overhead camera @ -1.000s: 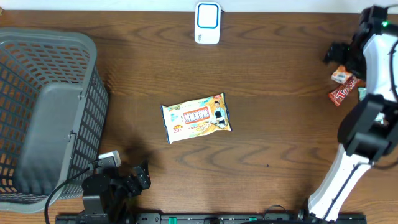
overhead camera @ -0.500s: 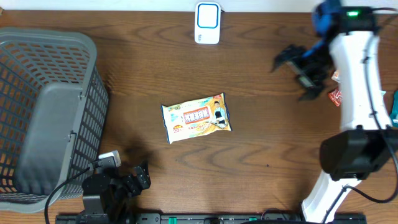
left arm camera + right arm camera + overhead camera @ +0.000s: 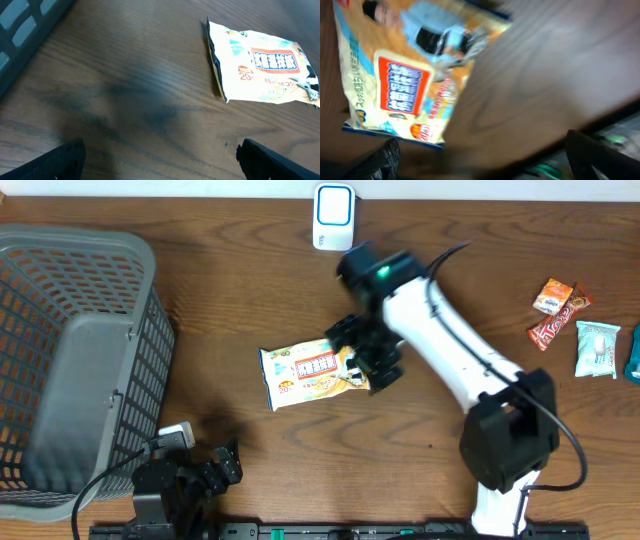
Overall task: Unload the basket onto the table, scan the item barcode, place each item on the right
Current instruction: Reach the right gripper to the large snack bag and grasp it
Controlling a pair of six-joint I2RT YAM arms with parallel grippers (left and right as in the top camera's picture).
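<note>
Packet [image 3: 315, 370] lies unmoved mid-table in the overhead view; my right gripper [image 3: 368, 355], jaws apart, has swung in from the far edge to over its right end. Left wrist: packet [image 3: 262, 67] ahead of my left gripper [image 3: 162, 160], jaws apart. Right wrist: packet [image 3: 410, 75] close below, fingers spread.

1. In the overhead view, the right hand [image 3: 364, 353] covers the right end of the wipes packet [image 3: 305, 372].
2. The basket [image 3: 155, 350] runs off the left edge, and a teal item [image 3: 633, 366] at the right edge shows only a sliver.
3. The left wrist view crops the packet's right end. The left hand [image 3: 160, 162] shows only as dark fingertips [image 3: 60, 160] in the near corners.
4. The right wrist view is blurred in parts. The packet's larger print is readable there, and the picture's edges cut the packet off.
</note>
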